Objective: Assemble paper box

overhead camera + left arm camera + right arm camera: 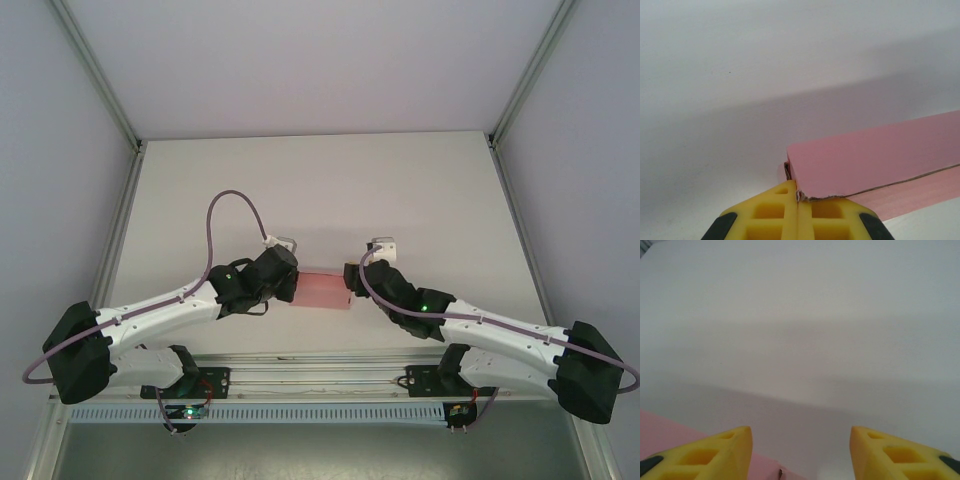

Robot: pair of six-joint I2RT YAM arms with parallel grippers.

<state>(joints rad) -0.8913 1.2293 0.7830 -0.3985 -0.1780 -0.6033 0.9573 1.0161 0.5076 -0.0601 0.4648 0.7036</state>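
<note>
Top external view: paper box (pixel 322 290) is held up above the table (pixel 320 180), near-centre, between the two wrists, already folded into a flat pink rectangular form; left gripper (pixel 290 285) sits at its left end, right gripper (pixel 351 282) at its right end. From this we judge the task to be late, at the closing of an end or the tucking of a flap rather than first folds; whether either end is fully shut we cannot tell. Left wrist view adds what the overhead cannot: left gripper (pixel 797 212) has its yellow fingers pressed together, and the box (pixel 870 160) runs its ragged corner edge straight into the seam, so we read it as pinching thin card there; a second pink layer shows beneath the top panel. Right wrist view: right gripper (pixel 800 442) has its jaws spread wide, nothing between them, with the pink box (pixel 660 432) at lower left, passing under one finger. Next move, as we judge it: left lets go of the corner while right comes onto the right end; thin card creases easily, so light pressure and square alignment matter.
</note>
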